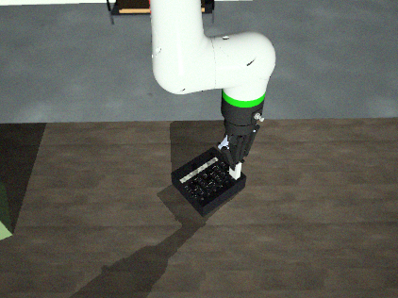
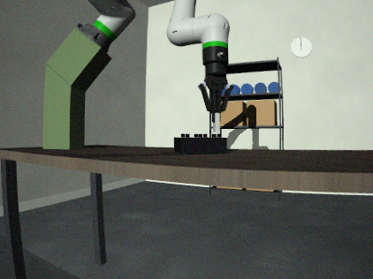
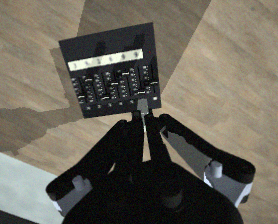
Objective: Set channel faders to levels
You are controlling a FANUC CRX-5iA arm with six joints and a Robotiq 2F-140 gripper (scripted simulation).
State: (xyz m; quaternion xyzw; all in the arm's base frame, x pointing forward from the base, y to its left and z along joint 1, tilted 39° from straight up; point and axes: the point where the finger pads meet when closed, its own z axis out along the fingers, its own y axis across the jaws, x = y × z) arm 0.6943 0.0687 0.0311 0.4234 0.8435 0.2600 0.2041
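Wrist view shows the gripper (image 3: 143, 113), fingers pressed together on a small pale block, poised at the rightmost fader (image 3: 145, 89) of the lighting desk (image 3: 112, 47) on the table (image 3: 230, 65); a slanted push could nudge neighbouring caps or overshoot.
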